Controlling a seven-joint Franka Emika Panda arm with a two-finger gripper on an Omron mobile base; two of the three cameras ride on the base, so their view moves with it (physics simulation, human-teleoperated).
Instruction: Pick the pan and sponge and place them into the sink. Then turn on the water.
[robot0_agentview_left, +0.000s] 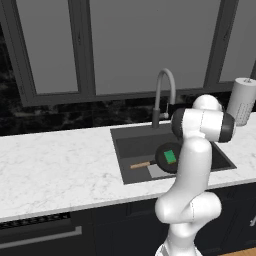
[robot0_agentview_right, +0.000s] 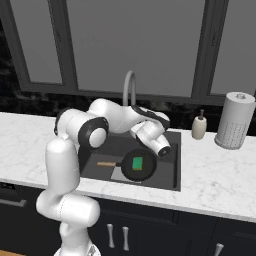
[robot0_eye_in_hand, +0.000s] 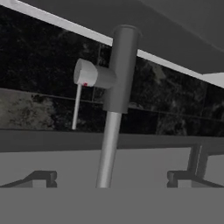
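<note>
Pan (robot0_agentview_right: 137, 166) is seated in the sink (robot0_agentview_right: 167, 177), toward the front, w/ its light wooden handle (robot0_agentview_right: 106, 164) lying along the basin floor. Sponge (robot0_agentview_right: 138, 163) is laid flat inside the pan, approx. centred. In the left base view the pan (robot0_agentview_left: 164, 159) is partly masked by the arm; the sink (robot0_agentview_left: 122, 165) front wall is visible.

Faucet (robot0_agentview_right: 129, 88) rises at the rear of the sink, gooseneck arched fwd over the basin. No stream is seen at the spout.

Gripper (robot0_eye_in_hand: 112, 177) is spread fully, nothing held betw. the fingers. In the hand view the faucet (robot0_eye_in_hand: 114, 109) stem is framed betw. the two fingertips (robot0_eye_in_hand: 41, 177), w/ its side lever (robot0_eye_in_hand: 77, 105) hanging down against the dark backsplash (robot0_eye_in_hand: 39, 57).

Soap bottle (robot0_agentview_right: 199, 125) and paper towel roll (robot0_agentview_right: 234, 120) are stood on the counter (robot0_agentview_right: 215, 185) beside the sink.
</note>
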